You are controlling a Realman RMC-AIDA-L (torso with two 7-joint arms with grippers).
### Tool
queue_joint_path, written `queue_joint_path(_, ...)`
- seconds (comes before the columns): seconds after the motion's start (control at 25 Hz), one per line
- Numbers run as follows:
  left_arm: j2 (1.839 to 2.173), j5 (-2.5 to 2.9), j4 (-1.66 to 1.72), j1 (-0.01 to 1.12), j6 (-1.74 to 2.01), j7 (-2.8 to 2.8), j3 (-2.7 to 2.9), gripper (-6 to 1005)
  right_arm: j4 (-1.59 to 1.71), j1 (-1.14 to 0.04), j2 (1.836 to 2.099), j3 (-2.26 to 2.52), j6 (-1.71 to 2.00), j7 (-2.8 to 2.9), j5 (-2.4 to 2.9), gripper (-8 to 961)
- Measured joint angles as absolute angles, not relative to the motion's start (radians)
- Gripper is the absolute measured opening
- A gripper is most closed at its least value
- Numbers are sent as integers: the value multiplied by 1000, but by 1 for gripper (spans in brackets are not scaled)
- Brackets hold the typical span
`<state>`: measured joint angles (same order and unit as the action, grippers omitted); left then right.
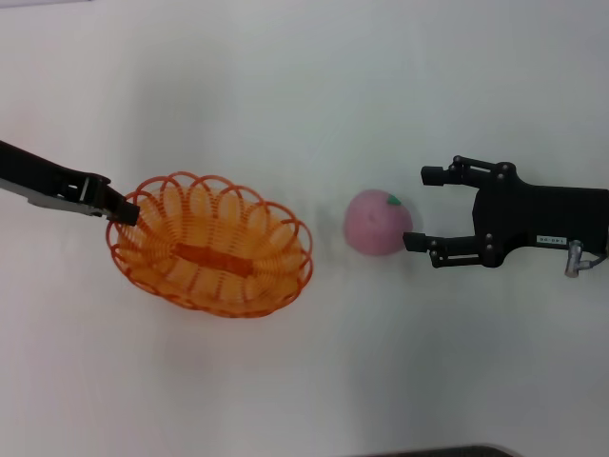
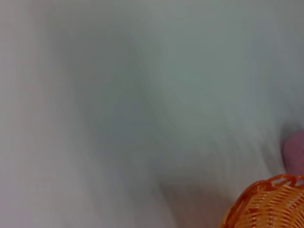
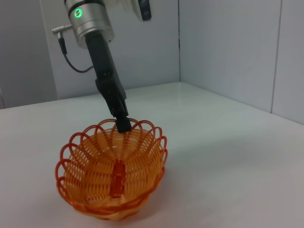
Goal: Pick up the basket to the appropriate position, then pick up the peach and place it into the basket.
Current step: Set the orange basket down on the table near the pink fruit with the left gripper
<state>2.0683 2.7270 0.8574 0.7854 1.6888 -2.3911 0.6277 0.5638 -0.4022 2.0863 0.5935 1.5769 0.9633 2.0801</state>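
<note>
The orange wire basket sits left of centre on the white table. My left gripper is shut on its left rim. The right wrist view shows the basket with that gripper pinching its far rim. The pink peach, with a green spot on top, lies on the table to the right of the basket, apart from it. My right gripper is open and empty just right of the peach, with its fingertips close to it. The left wrist view shows part of the basket rim and a sliver of the peach.
The white table spreads all around. Grey walls stand beyond the table's far side, behind the left arm.
</note>
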Motion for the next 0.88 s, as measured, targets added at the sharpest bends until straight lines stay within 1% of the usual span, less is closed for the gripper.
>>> queue_joint_path(0.04, 2069, 2725, 857, 784, 1690, -2393, 624, 57, 564, -402, 2086, 594, 1577, 963, 2080, 929)
queue_joint_path(0.28, 2108, 2688, 877, 740, 1683, -2431, 609, 55, 566, -402, 2086, 593, 1577, 964, 2080, 928)
queue_joint_path(0.44, 2151, 2674, 957, 687, 1680, -2465, 609, 56, 566, -399, 2086, 588, 1578, 963, 2080, 928)
queue_joint_path(0.52, 2163, 2663, 989, 666, 1678, -2480, 610, 56, 566, -400, 2086, 587, 1578, 963, 2080, 928)
queue_joint_path(0.64, 2168, 2618, 1003, 622, 1673, -2502, 615, 56, 566, -401, 2086, 585, 1578, 965, 2080, 928)
queue_joint_path(0.88, 2164, 2607, 1004, 590, 1654, -2520, 613, 55, 566, -400, 2086, 583, 1579, 965, 2080, 929)
